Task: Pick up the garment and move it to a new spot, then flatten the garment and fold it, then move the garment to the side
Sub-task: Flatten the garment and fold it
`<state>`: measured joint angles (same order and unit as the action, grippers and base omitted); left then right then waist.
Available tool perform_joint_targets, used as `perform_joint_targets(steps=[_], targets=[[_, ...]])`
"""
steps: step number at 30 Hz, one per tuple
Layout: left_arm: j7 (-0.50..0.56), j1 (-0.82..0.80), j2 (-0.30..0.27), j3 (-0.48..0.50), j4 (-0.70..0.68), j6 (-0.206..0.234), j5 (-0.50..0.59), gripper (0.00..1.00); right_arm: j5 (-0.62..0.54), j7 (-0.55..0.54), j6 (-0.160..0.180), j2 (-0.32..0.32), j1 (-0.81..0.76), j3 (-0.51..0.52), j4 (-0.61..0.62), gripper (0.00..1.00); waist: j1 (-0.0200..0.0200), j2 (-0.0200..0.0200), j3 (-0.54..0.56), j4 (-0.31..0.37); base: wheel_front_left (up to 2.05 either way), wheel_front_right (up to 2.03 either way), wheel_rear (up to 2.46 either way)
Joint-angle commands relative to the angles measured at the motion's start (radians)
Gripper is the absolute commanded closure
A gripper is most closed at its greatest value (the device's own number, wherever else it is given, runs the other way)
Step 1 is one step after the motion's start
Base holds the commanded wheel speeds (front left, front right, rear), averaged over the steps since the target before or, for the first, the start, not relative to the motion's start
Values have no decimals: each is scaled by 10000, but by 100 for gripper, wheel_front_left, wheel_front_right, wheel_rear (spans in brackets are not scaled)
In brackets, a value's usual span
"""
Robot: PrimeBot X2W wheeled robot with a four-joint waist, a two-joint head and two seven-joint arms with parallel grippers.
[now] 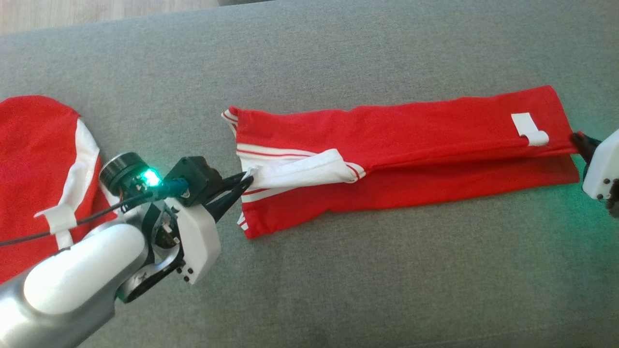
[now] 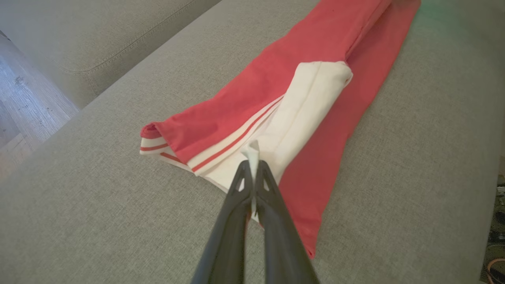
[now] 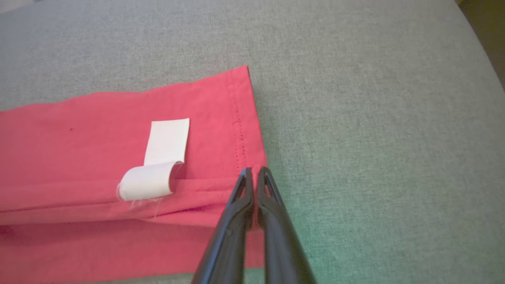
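one long red garment (image 1: 411,140) stretched flat across a grey sofa cushion (image 1: 338,290), left gripper (image 1: 246,181) pinching its white sleeve tip (image 1: 300,169), right gripper (image 1: 578,140) pinching the hem (image 3: 241,118) at the far end, another red garment (image 1: 34,159) beside the left arm

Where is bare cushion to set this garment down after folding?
Bare grey cushion runs wide along the near side of the stretched garment, and another strip lies beyond it. The left end is crowded: the left gripper pinches white fabric beside a second red garment.
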<state>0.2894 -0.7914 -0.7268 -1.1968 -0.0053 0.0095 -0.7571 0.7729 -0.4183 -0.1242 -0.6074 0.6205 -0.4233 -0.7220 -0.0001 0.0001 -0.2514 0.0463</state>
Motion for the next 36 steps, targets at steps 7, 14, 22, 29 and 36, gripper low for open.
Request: perform_joint_targets(steps=[7,14,22,29,36], targets=[[-40,-199,-304,291,-114,142,189,100,-85,-607,-65,-493,-426,28,455,100,1,-1,-88,53,0,0,0],[-93,-33,-113,181,126,221,145,48,-205,-856,-65,-423,-561,194,632,82,1,-1,-168,147,0,0,0],[-658,77,65,495,358,698,89,0,-303,-635,-65,-101,-506,966,692,0,1,-1,-58,305,0,0,0],[-2190,278,189,1769,458,1788,-414,0,-397,797,-65,407,-335,1979,1350,0,1,-1,302,416,0,0,0],[-4728,1152,764,3432,513,3097,-1152,0,-866,3111,-65,1279,-720,2658,2759,0,1,-1,697,473,0,0,0]])
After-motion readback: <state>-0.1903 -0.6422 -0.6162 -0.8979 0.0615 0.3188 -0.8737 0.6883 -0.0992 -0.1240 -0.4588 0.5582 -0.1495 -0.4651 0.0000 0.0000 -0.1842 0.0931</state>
